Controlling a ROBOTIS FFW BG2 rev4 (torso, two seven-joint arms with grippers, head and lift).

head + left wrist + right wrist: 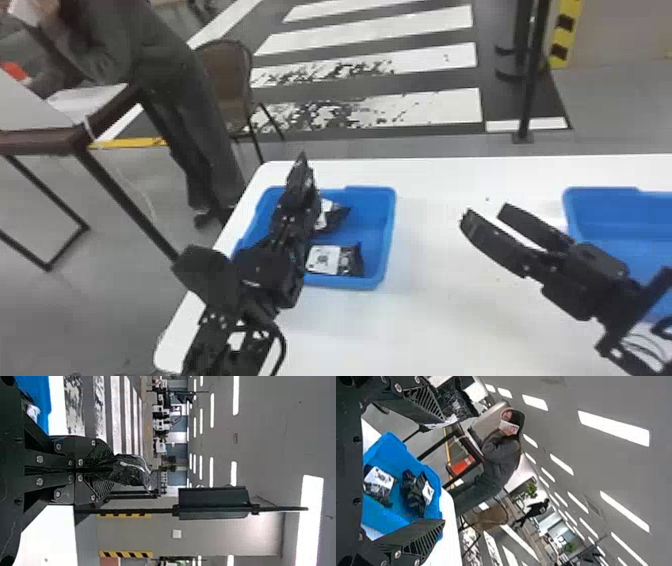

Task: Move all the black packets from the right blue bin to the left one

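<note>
Seen from the head, the left claw [300, 196] is closed over the left blue bin [389, 237], towards the bin's 11 o'clock, with a black packet [301, 170] seemingly pinched at its end and pointing up and away. Two more packets lie in that bin: one [336, 218] near 1 o'clock, the other [335, 260] near 5 o'clock. The right claw [486, 214] stands wide and holds nothing, above the bench [440, 310] and pointing towards 10 o'clock, while the right bin [615, 227] sits at 3 o'clock, partly cut off — so I cannot tell how many packets it holds. By the left wrist view, the grip is plain: the fingers are pressed narrow on the crinkled packet, which juts past them. The right wrist view confirms the right claw's wide, bare spread, with the two loose packets lying in the left bin beyond. I judge this to be the delivery step. What it calls for next is turning the packet down over the bin — well inside the rim and clear of the other two — then opening the left claw.
</note>
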